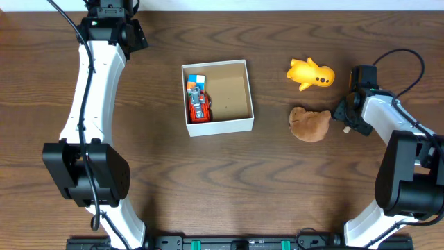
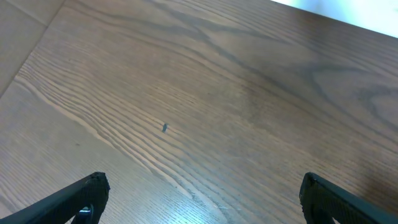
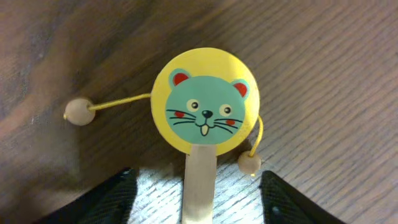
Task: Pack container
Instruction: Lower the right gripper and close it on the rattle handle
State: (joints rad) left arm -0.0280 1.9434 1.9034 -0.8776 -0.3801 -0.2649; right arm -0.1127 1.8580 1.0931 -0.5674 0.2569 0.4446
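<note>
Wooden-handled yellow rattle drum (image 3: 205,102) lies between the spread jaws of the right gripper (image 3: 198,177), the left gripper (image 2: 203,183) likewise spread, holding nothing; pickup step apparently: close, lift, carry to the square white cardboard container (image 1: 222,127) standing well apart between the arms.

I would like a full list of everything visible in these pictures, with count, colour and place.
container: one, white, table centre
toy car: one, red, inside container, left side
block: one, blue and orange, inside container, beside car
yellow toy: one, right of container
brown toy: one, beside right hand
rattle drum: one, yellow, teal face, under right hand
table: one, dark wood
left hand: black, open
right hand: black, open
</note>
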